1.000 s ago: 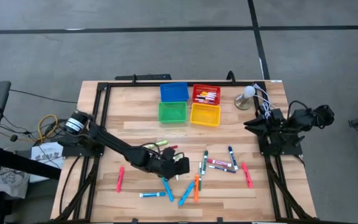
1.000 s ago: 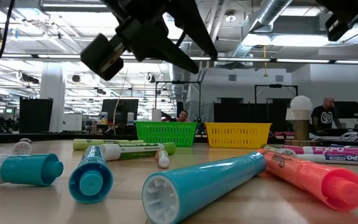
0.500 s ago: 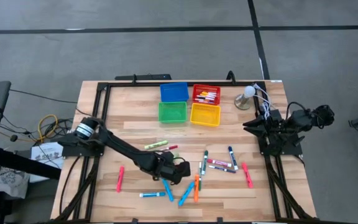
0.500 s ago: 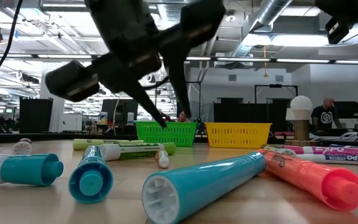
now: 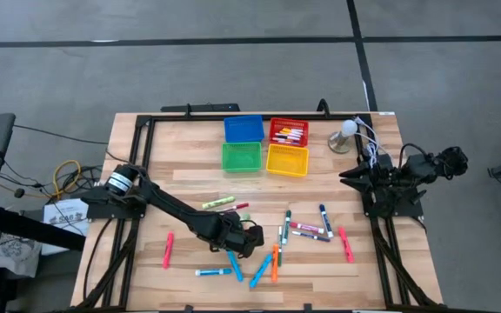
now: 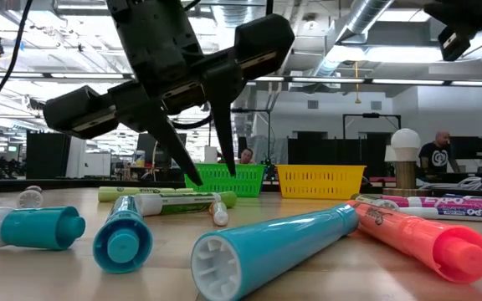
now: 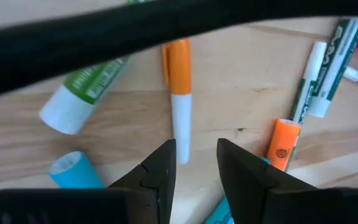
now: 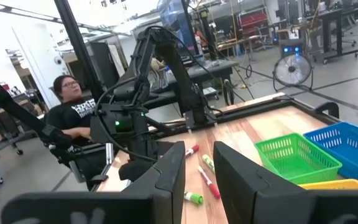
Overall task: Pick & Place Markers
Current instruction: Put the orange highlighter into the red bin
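Note:
Many markers lie scattered flat on the near half of the wooden table [image 5: 181, 187]: teal ones [image 5: 233, 263], an orange one [image 5: 275, 263], pink ones [image 5: 168, 249], a green one [image 5: 218, 203] and white-bodied ones [image 5: 310, 230]. My left gripper [image 5: 249, 239] hangs over this scatter, pointing steeply down, open and holding nothing. Just ahead of its fingertips [image 7: 194, 158] a white marker with an orange cap [image 7: 179, 93] lies on the wood. In the low view its fingers [image 6: 212, 171] stand above the table. My right gripper [image 5: 348, 176] waits level at the table's right edge, its fingers [image 8: 197, 168] a little apart with nothing between them.
Four small bins stand at the far middle: blue [image 5: 243, 129], red [image 5: 289, 132] with markers in it, green [image 5: 241, 156] and yellow [image 5: 287, 160]. A white lamp-like object [image 5: 346, 135] stands at the far right. A person [image 8: 73, 106] sits beyond the table's left side.
My left gripper has tipped from a slant to pointing steeply down and has sunk toward the markers, shifting slightly toward the table's near edge. The gap between its fingers looks the same. No marker has moved.

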Tool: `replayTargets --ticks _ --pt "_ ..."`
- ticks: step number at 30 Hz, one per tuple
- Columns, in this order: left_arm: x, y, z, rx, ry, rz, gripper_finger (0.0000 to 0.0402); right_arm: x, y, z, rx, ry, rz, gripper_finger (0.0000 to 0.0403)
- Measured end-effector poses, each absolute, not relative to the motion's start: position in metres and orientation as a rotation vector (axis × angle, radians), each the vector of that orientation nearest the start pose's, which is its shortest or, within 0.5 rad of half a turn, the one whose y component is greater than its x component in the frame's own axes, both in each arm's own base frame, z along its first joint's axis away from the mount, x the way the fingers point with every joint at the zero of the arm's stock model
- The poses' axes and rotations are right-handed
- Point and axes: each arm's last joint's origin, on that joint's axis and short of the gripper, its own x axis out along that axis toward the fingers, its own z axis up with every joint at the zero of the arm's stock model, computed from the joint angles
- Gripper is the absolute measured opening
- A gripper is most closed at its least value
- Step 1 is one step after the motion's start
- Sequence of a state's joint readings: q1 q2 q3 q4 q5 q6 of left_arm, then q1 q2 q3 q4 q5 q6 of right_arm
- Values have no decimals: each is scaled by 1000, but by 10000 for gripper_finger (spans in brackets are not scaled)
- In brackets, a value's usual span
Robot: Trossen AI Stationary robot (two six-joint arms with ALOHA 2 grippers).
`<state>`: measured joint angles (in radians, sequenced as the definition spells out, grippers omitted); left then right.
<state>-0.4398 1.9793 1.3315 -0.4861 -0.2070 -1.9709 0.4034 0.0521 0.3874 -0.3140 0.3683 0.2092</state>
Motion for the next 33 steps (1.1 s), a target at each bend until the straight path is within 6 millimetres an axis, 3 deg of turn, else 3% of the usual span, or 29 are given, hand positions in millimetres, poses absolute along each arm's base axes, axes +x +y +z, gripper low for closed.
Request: replayTargets --ticks 15,23,33 --pt "367 -148 158 -1367 841 867 116 62 15 257 217 -16 37 73" --pt "369 -152 135 -1360 931 886 115 62 15 257 218 -18 37 73" --pt "373 -150 131 -1368 949 875 115 62 15 257 218 -19 37 73"
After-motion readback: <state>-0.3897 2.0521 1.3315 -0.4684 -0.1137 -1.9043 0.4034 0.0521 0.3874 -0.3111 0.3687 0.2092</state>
